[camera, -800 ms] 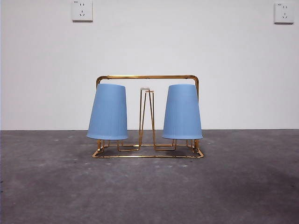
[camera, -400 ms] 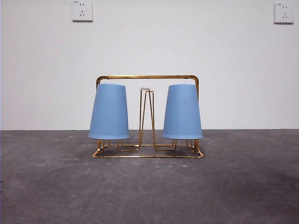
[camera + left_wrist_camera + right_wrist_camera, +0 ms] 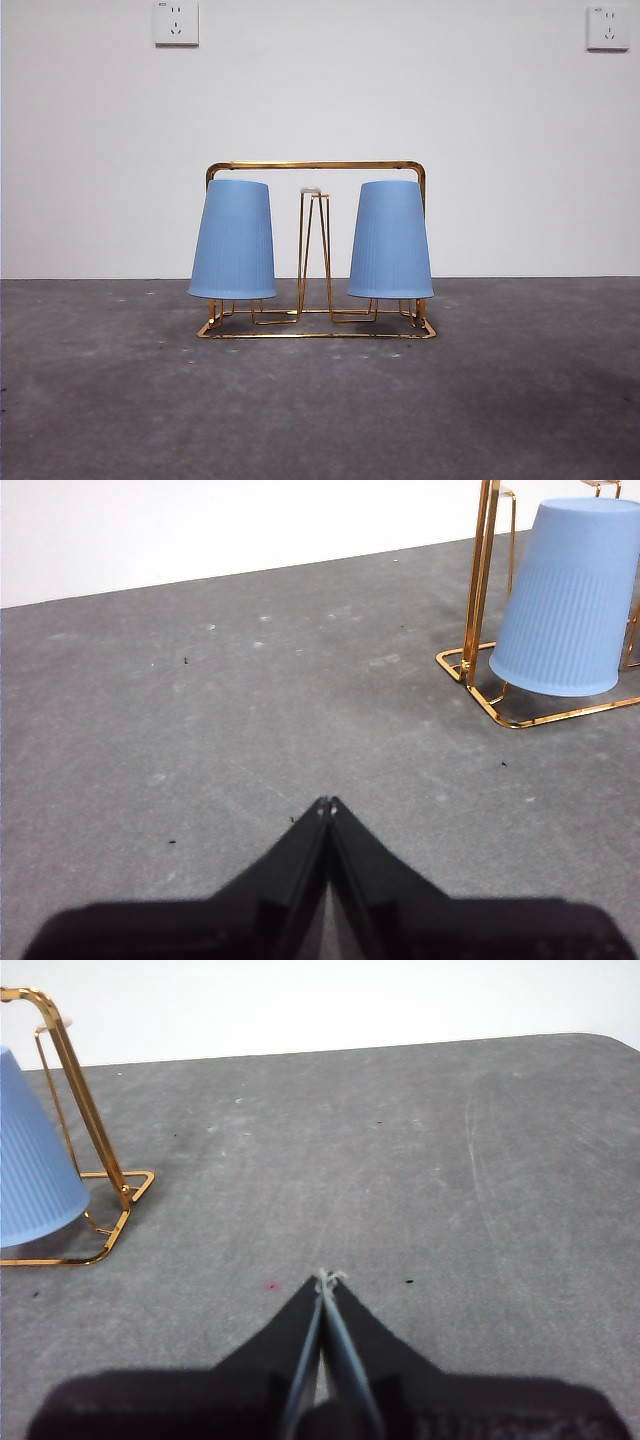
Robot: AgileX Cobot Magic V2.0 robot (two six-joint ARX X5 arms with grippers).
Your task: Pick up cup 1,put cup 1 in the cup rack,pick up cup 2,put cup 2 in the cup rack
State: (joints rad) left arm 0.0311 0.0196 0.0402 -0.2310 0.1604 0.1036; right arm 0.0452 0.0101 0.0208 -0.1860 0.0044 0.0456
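Observation:
The gold wire cup rack [image 3: 318, 166] stands mid-table in the front view. Two blue ribbed cups hang upside down on its pegs: one on the left [image 3: 233, 240], one on the right [image 3: 390, 240]. The left wrist view shows one cup [image 3: 570, 600] on the rack [image 3: 478, 590], well away from my left gripper [image 3: 327, 804], which is shut and empty. The right wrist view shows part of the other cup [image 3: 30, 1175] and the rack's end [image 3: 90, 1130], far from my right gripper [image 3: 325, 1278], shut and empty. Neither arm shows in the front view.
Grey table surface [image 3: 320, 410] lies all around the rack. A white wall stands behind, with two sockets [image 3: 176, 22] high up. The table's far corner [image 3: 600, 1045] shows in the right wrist view.
The left cup has swayed very slightly on its peg. Nothing else has moved.

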